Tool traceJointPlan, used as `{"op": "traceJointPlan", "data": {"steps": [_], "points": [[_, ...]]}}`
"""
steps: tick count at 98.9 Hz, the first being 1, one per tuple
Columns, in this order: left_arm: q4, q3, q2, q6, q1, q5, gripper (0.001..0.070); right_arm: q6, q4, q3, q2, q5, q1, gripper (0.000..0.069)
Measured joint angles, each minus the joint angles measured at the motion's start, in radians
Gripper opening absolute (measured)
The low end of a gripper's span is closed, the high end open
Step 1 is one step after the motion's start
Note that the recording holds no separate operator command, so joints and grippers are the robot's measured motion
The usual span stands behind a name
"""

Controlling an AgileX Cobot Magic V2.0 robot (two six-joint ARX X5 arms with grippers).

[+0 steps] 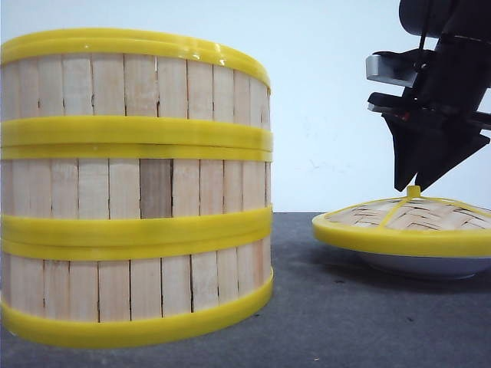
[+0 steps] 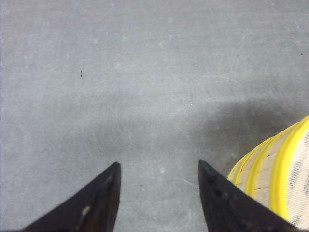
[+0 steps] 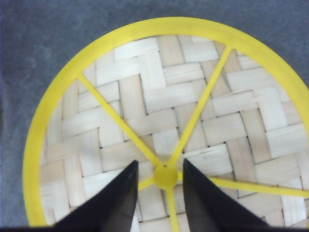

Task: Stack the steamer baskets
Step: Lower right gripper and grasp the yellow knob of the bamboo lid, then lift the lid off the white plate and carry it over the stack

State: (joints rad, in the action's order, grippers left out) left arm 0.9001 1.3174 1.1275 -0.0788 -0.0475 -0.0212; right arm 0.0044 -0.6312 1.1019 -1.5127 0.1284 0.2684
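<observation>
The right pincer (image 1: 414, 186) is matte black, its two fingers (image 3: 118, 203) broad at the base and tapering to sharp wedge tips. Above the pincer sits a blocky black housing with a grey metal plate, a small red spot and a thin dark cable. The left pincer (image 2: 159, 166) has matching black pointed fingers (image 2: 99, 203), slightly scuffed.

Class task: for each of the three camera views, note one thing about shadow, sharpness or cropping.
Front view: the stack of three slatted, yellow-rimmed steamer baskets is cropped at the left edge. Left wrist view: a soft shadow darkens the grey table beside the stack; the image is grainy. Right wrist view: the domed woven lid is evenly lit, with no glare.
</observation>
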Motion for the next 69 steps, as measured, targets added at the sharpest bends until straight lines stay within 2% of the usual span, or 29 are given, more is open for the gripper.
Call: {"op": "traceJointPlan", "data": {"steps": [23,24,28,46,69], "points": [[0.000,0.000,0.000,0.000,0.000,0.000,0.0300,0.001,0.003,0.000,-0.005,0.000,0.000,0.0169],[0.000,0.000,0.000,0.000,0.000,0.000,0.0300,0.004,0.005,0.000,-0.030,-0.002,-0.001,0.0085],[-0.001,0.000,0.000,0.000,0.000,0.000,0.0300,0.004,0.004,0.000,-0.030,-0.003,0.000,0.0072],[-0.003,0.000,0.000,0.000,0.000,0.000,0.0300,0.004,-0.003,0.007,-0.030,-0.004,0.000,0.0068],[-0.004,0.000,0.000,0.000,0.000,0.000,0.0300,0.004,-0.105,0.109,-0.022,0.000,0.003,0.0067]]}}
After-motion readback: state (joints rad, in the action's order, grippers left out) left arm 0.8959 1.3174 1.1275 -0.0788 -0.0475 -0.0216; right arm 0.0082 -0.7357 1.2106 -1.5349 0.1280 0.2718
